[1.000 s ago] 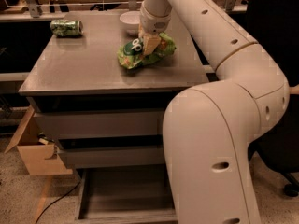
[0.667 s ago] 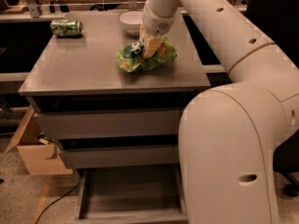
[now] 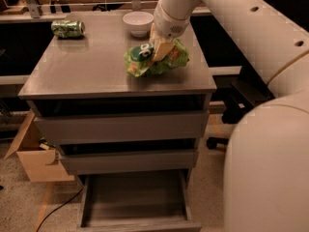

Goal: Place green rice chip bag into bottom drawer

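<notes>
The green rice chip bag (image 3: 154,60) is bright green and wrinkly, with a dark green and white round logo and orange patches. It is held just above the right part of the grey cabinet top (image 3: 91,66), and its left end seems slightly raised. My gripper (image 3: 159,50) comes down from the white arm onto the bag's middle, and its tan fingers (image 3: 162,48) are shut on the bag. The bottom drawer (image 3: 134,200) is pulled out below, a wide shallow grey tray with nothing in it.
A white bowl (image 3: 138,22) stands at the back of the cabinet top just behind the gripper. A small green soda can (image 3: 67,28) lies at the back left. A cardboard box (image 3: 36,153) sits on the floor at the left. My white arm and base (image 3: 270,144) fill the right side.
The arm has swung. The gripper stays on the bag, which has lifted off the top.
</notes>
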